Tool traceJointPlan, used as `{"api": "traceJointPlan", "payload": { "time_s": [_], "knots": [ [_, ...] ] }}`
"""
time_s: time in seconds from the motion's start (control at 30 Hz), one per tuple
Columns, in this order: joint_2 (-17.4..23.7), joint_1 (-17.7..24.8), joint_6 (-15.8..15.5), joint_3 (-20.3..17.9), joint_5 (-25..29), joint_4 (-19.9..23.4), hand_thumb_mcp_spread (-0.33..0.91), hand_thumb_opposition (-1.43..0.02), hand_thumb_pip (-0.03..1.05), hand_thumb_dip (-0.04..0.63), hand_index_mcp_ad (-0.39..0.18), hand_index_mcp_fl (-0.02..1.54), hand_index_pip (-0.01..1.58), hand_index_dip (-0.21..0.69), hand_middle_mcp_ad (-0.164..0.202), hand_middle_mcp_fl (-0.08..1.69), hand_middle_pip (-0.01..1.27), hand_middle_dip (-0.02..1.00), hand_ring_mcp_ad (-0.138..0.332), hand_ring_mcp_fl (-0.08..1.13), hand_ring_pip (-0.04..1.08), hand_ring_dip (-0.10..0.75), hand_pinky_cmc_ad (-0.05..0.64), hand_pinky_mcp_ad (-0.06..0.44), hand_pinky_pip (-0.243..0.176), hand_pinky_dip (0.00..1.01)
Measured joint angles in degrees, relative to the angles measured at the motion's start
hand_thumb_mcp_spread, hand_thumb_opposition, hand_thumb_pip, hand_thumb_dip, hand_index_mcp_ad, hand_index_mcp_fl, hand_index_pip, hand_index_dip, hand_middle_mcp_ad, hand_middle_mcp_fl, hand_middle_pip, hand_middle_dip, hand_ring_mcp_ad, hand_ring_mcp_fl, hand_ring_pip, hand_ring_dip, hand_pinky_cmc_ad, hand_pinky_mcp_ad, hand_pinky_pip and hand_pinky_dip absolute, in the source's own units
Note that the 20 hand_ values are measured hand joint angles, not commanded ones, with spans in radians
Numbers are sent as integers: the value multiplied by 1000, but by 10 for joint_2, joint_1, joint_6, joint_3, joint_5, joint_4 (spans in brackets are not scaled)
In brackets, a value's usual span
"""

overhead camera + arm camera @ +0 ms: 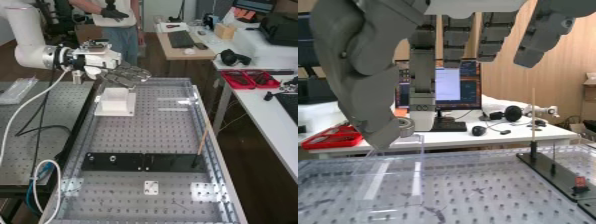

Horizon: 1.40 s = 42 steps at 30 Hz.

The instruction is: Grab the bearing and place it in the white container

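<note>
Here the hand (pixel 128 76), stretched nearly level, pinches the bearing (pixel 406 128) above the bench (pixel 123 136)

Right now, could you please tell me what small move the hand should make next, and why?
I would probably ease the hand squarely over the white container before letting go: the thumb and a finger pinch the bearing, and the high view shows the hand raised near the container's far side.

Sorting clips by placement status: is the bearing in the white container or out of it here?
Out. The bearing is pinched by the hand, between its thumb and a finger.
</note>
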Motion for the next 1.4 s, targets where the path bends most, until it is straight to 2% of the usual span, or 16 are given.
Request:
{"api": "traceJointPlan", "payload": {
  "time_s": [0.23, 0.73, 1.33, 1.4],
  "knots": [
    [-1, 65, 4, -5, 18, -21, 394, -836, 599, 250, -101, 337, 1360, 204, -14, 63, 101, 140, 75, 12, 89, 37, 312, 222, -63, 140],
    [-27, 52, 4, -12, 15, -26, 391, -836, 600, 250, -101, 328, 1384, 188, -12, 65, 101, 140, 75, 12, 89, 37, 312, 227, -63, 141],
    [-74, 58, 63, -11, 21, -64, 386, -836, 600, 250, -101, 318, 1408, 173, -12, 65, 101, 141, 75, 16, 93, 38, 312, 227, -63, 141],
    [-76, 55, 67, -4, 21, -83, 386, -836, 642, 250, -105, 237, 1405, 175, -14, 65, 105, 138, 75, 16, 89, 42, 312, 227, -63, 141]
  ]
}}
